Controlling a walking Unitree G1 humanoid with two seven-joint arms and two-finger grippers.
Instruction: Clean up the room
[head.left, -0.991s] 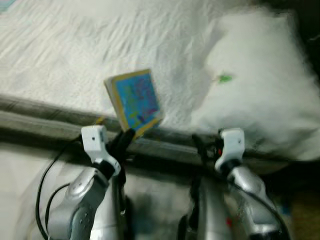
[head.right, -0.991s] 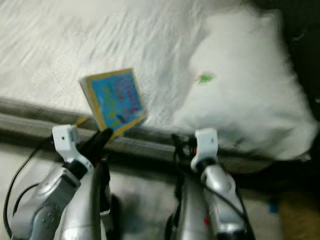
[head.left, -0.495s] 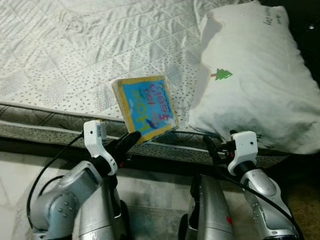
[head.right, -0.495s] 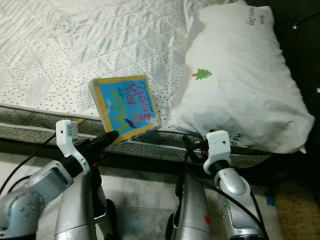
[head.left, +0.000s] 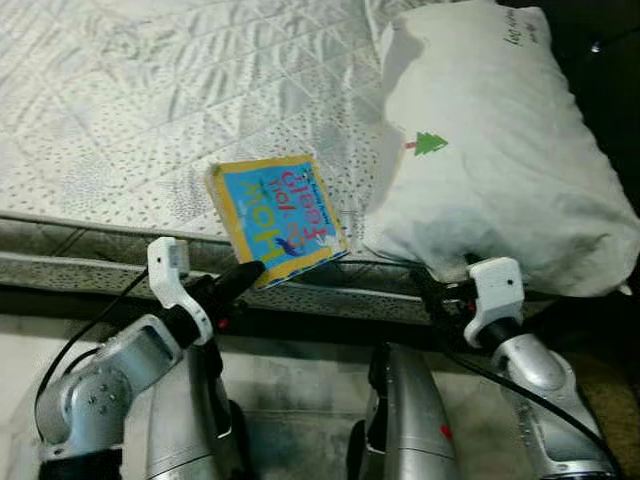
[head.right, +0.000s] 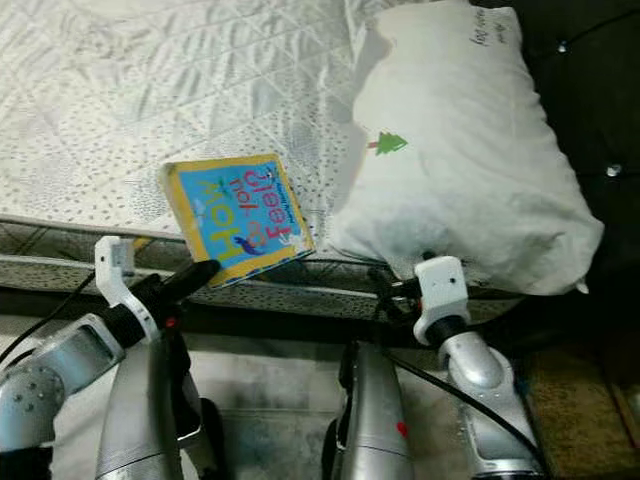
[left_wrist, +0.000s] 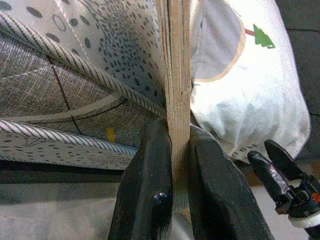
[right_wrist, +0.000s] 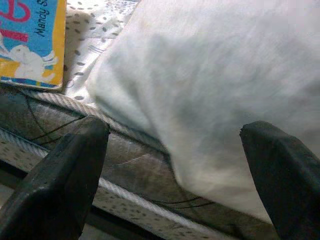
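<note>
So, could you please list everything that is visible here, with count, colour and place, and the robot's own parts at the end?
book: 1, blue cover with yellow border, held over the near edge of the mattress
pillow: 1, white with a small green tree mark, on the mattress to the right of the book
mattress: 1, white quilted top, grey striped side, across the view
floor: pale, below the mattress
left gripper: 1, black, jaws shut on the book's edge
right gripper: 1, black, jaws open, before the pillow

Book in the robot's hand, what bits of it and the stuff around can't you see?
- Book: back cover faces away in both eye views; left wrist view shows it edge-on.
- Left hand: one fingertip hidden behind the book's lower corner in the eye views.
- Pillow: near edge covered by the right hand.
- Mattress: cut off by the picture edges.
</note>
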